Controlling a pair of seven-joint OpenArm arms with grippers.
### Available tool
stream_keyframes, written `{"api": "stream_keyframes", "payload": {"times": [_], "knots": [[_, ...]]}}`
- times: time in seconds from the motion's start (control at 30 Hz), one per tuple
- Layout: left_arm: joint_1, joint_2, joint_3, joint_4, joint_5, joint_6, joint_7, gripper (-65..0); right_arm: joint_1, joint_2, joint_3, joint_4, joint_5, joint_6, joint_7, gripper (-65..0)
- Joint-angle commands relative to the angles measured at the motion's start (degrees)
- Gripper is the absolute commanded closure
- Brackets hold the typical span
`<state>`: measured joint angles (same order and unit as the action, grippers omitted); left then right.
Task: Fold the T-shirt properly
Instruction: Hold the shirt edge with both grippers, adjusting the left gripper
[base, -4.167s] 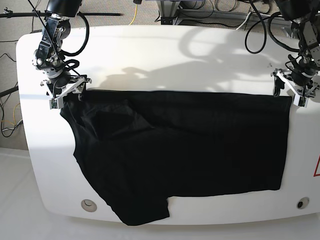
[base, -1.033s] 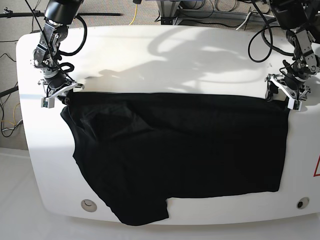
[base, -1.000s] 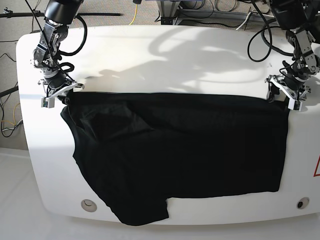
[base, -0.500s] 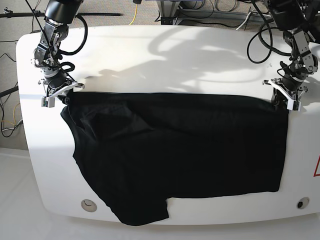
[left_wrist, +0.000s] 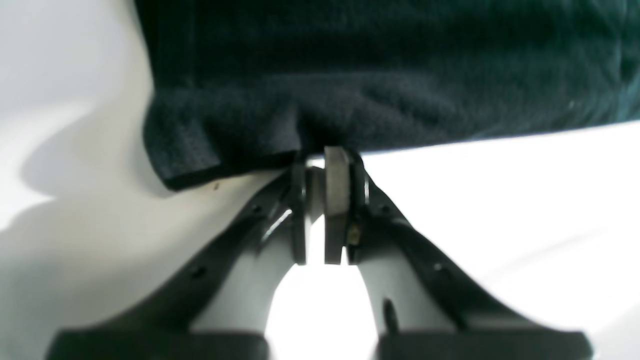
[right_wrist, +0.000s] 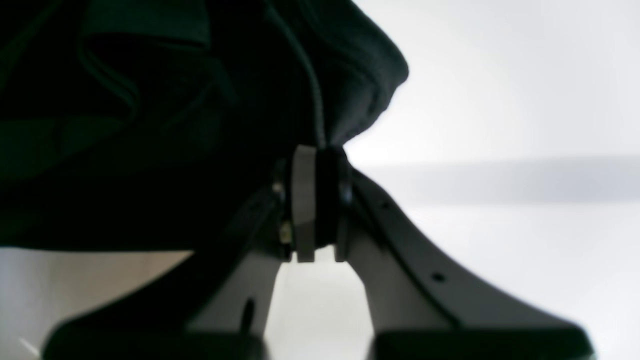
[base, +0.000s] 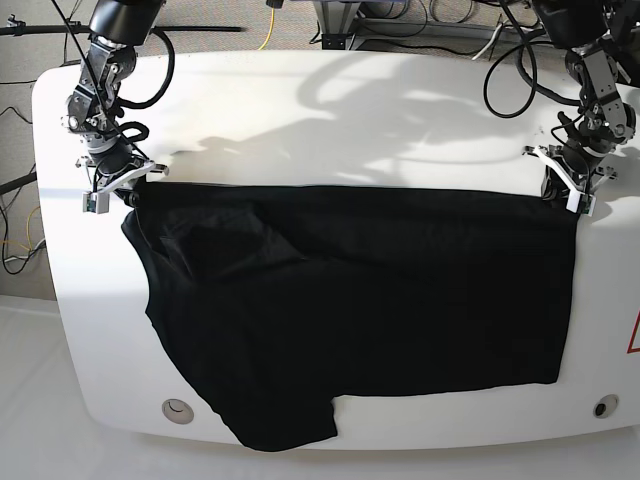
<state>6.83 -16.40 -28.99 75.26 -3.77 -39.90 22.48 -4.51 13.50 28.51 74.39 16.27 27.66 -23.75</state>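
Observation:
The black T-shirt (base: 360, 300) lies spread across the white table (base: 330, 110), and its lower left part hangs over the front edge. My right gripper (base: 115, 187) sits at the shirt's far left corner. In the right wrist view the gripper (right_wrist: 317, 155) is shut, with the T-shirt (right_wrist: 150, 125) gathered into its tips. My left gripper (base: 561, 190) is at the far right corner. In the left wrist view this gripper (left_wrist: 320, 157) is shut too, and the hem of the T-shirt (left_wrist: 380, 75) bunches at its pads.
Two round holes sit near the table's front edge, one on the left (base: 178, 408) and one on the right (base: 603, 407). Cables (base: 400, 20) run behind the table. A red mark (base: 634, 335) shows at the right edge. Bare white table lies behind the shirt.
My left gripper has closed at the shirt's far right corner and shifted slightly towards the shirt's middle. The right gripper has closed at the far left corner.

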Motion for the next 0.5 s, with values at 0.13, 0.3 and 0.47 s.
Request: {"api": "stream_keyframes", "payload": {"times": [0.13,0.3,0.47], "knots": [[-1.2,-1.3,-0.7,1.8,-0.9,-0.1,-1.6,-1.3,0.6,0.8,0.4,0.1,-0.5,-0.1,-0.3,-0.4],[-2.3,-1.0,-0.9,-0.4,-1.6,-0.1,-1.3,-0.2,1.2,0.8,0.1,-0.4,-0.4,-0.1,0.2,-0.6],[-2.4,-1.1,-1.0,-1.2,-1.8,-0.1,-1.3,-1.6,1.3,0.8,0.1,-0.6,-0.4,-0.1,0.1,-0.5]]}}
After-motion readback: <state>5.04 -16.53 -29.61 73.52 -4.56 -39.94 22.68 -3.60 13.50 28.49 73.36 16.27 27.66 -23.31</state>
